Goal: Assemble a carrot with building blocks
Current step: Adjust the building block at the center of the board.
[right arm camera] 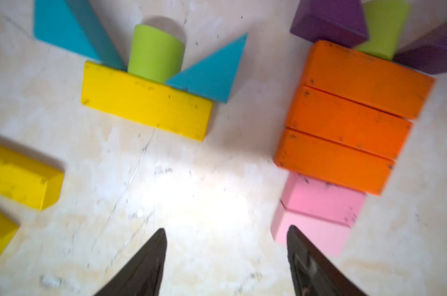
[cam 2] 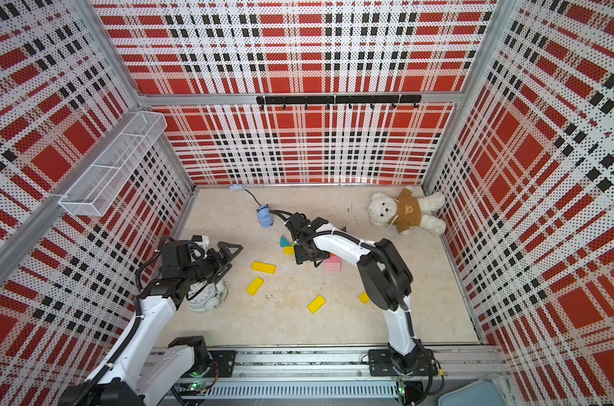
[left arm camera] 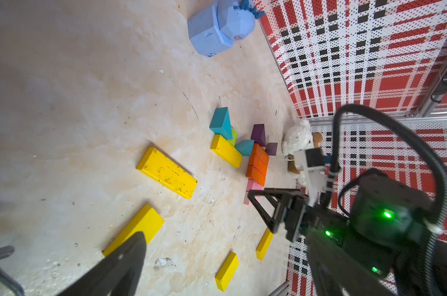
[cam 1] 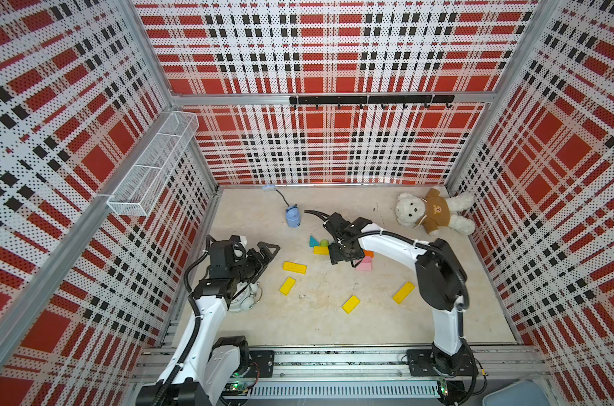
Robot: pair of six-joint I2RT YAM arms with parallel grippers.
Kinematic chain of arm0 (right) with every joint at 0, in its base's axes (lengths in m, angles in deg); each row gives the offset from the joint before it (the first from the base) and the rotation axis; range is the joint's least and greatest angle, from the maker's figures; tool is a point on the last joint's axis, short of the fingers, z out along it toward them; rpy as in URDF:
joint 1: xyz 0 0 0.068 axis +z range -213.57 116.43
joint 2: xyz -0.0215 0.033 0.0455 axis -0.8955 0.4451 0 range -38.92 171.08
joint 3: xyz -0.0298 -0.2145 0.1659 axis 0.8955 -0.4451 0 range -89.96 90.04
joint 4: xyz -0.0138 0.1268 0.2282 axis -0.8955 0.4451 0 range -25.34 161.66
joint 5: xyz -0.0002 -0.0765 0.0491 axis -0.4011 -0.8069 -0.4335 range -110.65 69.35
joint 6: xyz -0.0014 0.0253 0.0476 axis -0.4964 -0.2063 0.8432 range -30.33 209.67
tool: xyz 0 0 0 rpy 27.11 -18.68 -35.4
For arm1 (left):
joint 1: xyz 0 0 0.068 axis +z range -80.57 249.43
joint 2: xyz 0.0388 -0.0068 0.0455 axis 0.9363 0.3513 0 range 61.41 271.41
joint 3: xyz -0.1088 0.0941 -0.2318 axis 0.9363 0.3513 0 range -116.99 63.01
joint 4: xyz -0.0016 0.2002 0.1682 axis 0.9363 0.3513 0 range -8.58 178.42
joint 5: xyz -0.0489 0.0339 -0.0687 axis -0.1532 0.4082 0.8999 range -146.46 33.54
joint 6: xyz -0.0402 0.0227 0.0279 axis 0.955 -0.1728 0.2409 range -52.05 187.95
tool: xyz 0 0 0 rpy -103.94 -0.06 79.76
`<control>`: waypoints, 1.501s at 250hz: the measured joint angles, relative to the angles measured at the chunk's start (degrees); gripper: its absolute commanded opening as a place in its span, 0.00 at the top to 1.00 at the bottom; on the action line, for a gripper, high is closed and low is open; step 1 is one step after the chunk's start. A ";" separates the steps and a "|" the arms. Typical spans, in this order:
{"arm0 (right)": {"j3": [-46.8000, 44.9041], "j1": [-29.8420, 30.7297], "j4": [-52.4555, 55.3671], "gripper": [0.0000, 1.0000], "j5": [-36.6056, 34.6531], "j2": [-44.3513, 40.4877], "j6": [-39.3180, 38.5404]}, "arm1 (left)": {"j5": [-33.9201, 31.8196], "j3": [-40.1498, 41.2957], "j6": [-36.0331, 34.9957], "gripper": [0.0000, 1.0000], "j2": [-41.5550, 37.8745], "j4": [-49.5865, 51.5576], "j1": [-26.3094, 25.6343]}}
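Near table centre, a shade toward three o'clock in both top views and mostly hidden under the right arm: one carrot laid flat, clear only from the right wrist. Built of three orange bars [right arm camera: 350,115] side by side and touching, two pink blocks [right arm camera: 319,212] at the narrow end, and a lime-green stub [right arm camera: 381,28] flanked by two purple triangles [right arm camera: 330,23] as leaves. Looks complete, judging by shape.

Beside it, toward nine o'clock, a second build barely begun: a single yellow bar [right arm camera: 145,102] topped by a second lime stub [right arm camera: 154,51] between two teal triangles [right arm camera: 71,30]. Probably short of further body rows. Four loose yellow bars [cam 1: 294,268] scattered from five to eight o'clock of centre, well apart.

Low over bare table between the two builds: the right gripper [right arm camera: 226,228], jaws apart, nothing held, one finger just beside the pink end. At nine o'clock: the left gripper [cam 1: 268,258], spread wide, empty.

Around: a white alarm clock [cam 1: 244,298] at eight o'clock under the left arm, a blue toy [cam 1: 293,218] at eleven, a plush bear [cam 1: 432,212] at two. Nothing between gripper and loose bars, but some risk of nudging the finished carrot.
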 measured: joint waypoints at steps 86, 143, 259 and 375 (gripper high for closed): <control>-32.50 -13.51 1.38 0.16 -1.97 -26.95 7.37 | -6.32 -1.14 0.76 0.00 4.04 -2.32 -15.02; -42.01 -13.66 0.90 0.16 2.43 -31.89 11.65 | -7.96 -1.14 1.60 0.00 6.01 -3.61 -16.70; -46.36 -13.68 -9.57 0.18 15.15 -31.58 12.24 | -9.86 -1.14 2.45 0.00 5.84 -4.59 -17.53; -35.85 -13.84 -11.39 0.12 14.75 -26.88 4.17 | -10.73 -2.54 1.95 0.00 6.21 -3.19 -17.53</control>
